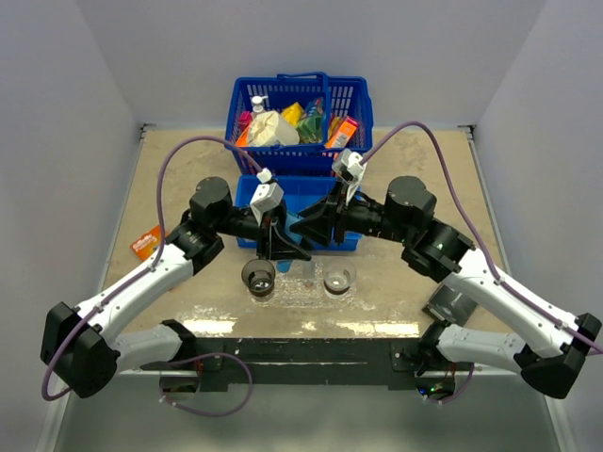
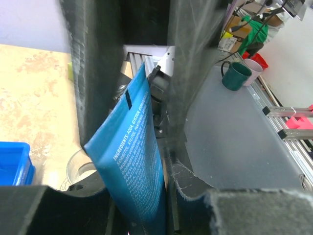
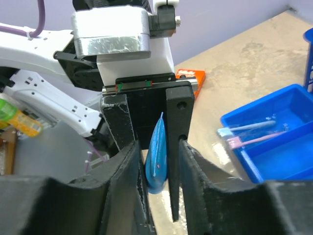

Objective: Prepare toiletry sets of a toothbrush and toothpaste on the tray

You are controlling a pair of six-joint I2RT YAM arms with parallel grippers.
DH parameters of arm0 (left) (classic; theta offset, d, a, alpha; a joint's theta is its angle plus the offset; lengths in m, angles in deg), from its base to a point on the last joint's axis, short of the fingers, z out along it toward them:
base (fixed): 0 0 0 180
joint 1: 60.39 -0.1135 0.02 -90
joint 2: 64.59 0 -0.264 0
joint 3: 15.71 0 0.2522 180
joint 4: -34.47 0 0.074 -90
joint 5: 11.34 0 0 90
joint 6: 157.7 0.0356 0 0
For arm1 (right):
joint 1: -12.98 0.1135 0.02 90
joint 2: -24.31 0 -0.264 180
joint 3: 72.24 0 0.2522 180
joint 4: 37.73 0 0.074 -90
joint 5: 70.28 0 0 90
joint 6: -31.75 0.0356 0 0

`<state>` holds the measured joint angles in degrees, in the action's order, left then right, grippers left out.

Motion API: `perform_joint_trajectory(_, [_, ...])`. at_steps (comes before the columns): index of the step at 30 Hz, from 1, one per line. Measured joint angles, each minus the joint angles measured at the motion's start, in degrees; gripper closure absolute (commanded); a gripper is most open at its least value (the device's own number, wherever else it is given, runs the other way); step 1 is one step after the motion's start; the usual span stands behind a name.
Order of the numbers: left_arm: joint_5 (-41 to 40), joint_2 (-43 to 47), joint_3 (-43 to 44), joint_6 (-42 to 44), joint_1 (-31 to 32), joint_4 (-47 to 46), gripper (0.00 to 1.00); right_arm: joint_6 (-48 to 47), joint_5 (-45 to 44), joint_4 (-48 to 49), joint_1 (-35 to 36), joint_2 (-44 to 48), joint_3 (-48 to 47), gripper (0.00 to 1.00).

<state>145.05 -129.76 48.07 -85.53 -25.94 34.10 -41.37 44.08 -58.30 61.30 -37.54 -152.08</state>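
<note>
My left gripper (image 1: 280, 247) is shut on a blue toothpaste tube (image 2: 132, 161), white print on its face, held upright over the tray (image 1: 300, 294). My right gripper (image 1: 307, 229) faces it from the right, jaws a little apart, straddling the tube (image 3: 157, 161) and one left finger (image 3: 172, 161). The right fingers (image 2: 193, 73) show as dark bars either side of the tube. Two toothbrushes, pale blue (image 3: 247, 128) and pink (image 3: 254, 140), lie in the blue bin (image 3: 293, 166). One smoky cup and one clear cup stand on the tray.
The blue divided bin (image 1: 247, 193) sits just behind the grippers. A blue handled basket (image 1: 350, 96) of packets and a pump bottle stands at the back. An orange packet (image 1: 146, 242) lies at the left. A grey object (image 1: 450, 303) lies by the right arm.
</note>
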Motion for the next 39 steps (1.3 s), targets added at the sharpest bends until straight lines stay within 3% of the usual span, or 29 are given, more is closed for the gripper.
perform_joint_trajectory(4, [0.6,-0.4,0.0,0.0,0.0,0.0,1.00,0.5,-2.7,-0.7,0.0,1.5,-0.4,0.45])
perform_joint_trajectory(8, [0.7,-0.4,0.0,0.0,0.0,0.0,1.00,0.9,-5.1,-2.2,0.0,1.9,-2.0,0.44])
perform_joint_trajectory(18, [0.8,-0.5,0.0,0.0,0.0,0.0,1.00,1.6,-5.0,-4.2,0.0,-1.4,-4.1,0.61])
perform_joint_trajectory(20, [0.7,-0.6,0.0,0.0,0.0,0.2,1.00,2.0,-4.2,-4.7,0.0,-2.2,-4.1,0.69])
perform_joint_trajectory(22, [0.7,-0.7,0.0,0.0,0.0,0.5,1.00,2.2,-3.6,-4.8,0.0,-2.4,-4.2,0.90])
perform_joint_trajectory(24, [0.3,-0.9,0.0,0.0,0.0,0.5,1.00,2.4,-2.4,-4.8,0.1,-2.4,-4.2,1.00])
perform_joint_trajectory(25, [0.2,-1.0,0.0,0.0,0.0,0.6,0.95,2.5,-2.3,-4.9,0.1,-2.4,-4.2,1.00])
perform_joint_trajectory(26, [0.1,-1.0,0.0,0.1,0.0,0.8,0.79,2.6,-2.3,-5.0,0.0,-2.4,-4.2,1.00])
perform_joint_trajectory(28, [-0.5,-1.0,0.0,0.6,0.0,1.4,0.56,2.6,-2.4,-5.2,0.0,-2.4,-4.2,1.00])
perform_joint_trajectory(29, [-0.8,-0.9,0.0,1.0,0.0,1.7,0.33,2.6,-2.7,-5.4,0.0,-2.4,-4.2,1.00])
perform_joint_trajectory(32, [-3.2,-0.9,0.1,3.7,0.0,3.9,0.12,2.6,-4.2,-6.3,0.0,-2.3,-4.2,1.00])
perform_joint_trajectory(39, [-16.3,0.8,0.8,8.2,-1.9,10.7,0.07,2.1,-14.5,-9.9,0.0,0.9,-4.2,1.00])
